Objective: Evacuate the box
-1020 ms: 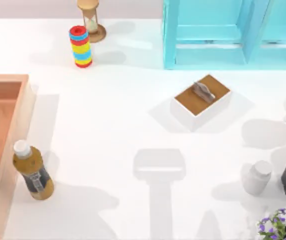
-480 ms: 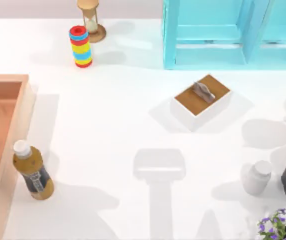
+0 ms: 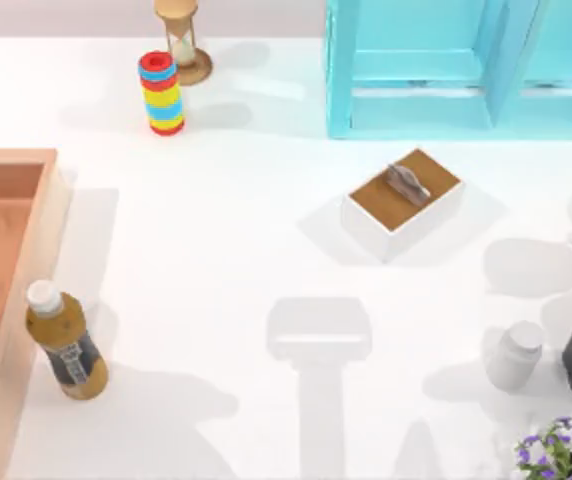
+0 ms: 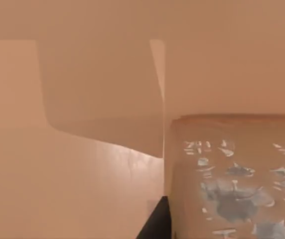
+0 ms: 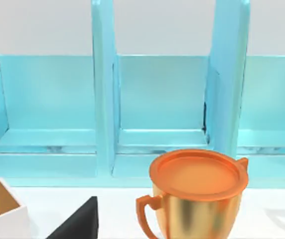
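Note:
The box, a large orange-brown wooden crate with thick light walls, lies at the table's left edge, cut off by the picture's border. The left wrist view looks at its orange inner walls from close up. An orange-tinted thing with pale blue-grey flecks stands against them. A dark part of my left gripper shows beside that thing. A dark part of my right gripper shows near a gold cup with an orange lid.
A brown bottle with a white cap stands just outside the box's right wall. A white box with a brown handled lid sits mid-table, a teal shelf behind it. A ring stack, hourglass, white jar and flowers stand around.

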`<action>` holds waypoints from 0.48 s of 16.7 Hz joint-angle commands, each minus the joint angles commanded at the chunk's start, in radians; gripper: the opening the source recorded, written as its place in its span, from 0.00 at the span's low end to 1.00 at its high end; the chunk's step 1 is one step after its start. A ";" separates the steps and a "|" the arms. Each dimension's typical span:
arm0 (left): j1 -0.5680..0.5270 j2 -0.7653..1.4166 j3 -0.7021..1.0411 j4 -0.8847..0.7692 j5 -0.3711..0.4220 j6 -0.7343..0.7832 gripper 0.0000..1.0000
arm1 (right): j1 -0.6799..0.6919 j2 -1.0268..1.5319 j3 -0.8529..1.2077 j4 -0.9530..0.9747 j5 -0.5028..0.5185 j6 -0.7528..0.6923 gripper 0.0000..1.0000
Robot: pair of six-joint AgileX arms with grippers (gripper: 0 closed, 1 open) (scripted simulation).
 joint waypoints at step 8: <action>-0.003 -0.061 0.254 -0.334 0.000 -0.001 0.00 | 0.000 0.000 0.000 0.000 0.000 0.000 1.00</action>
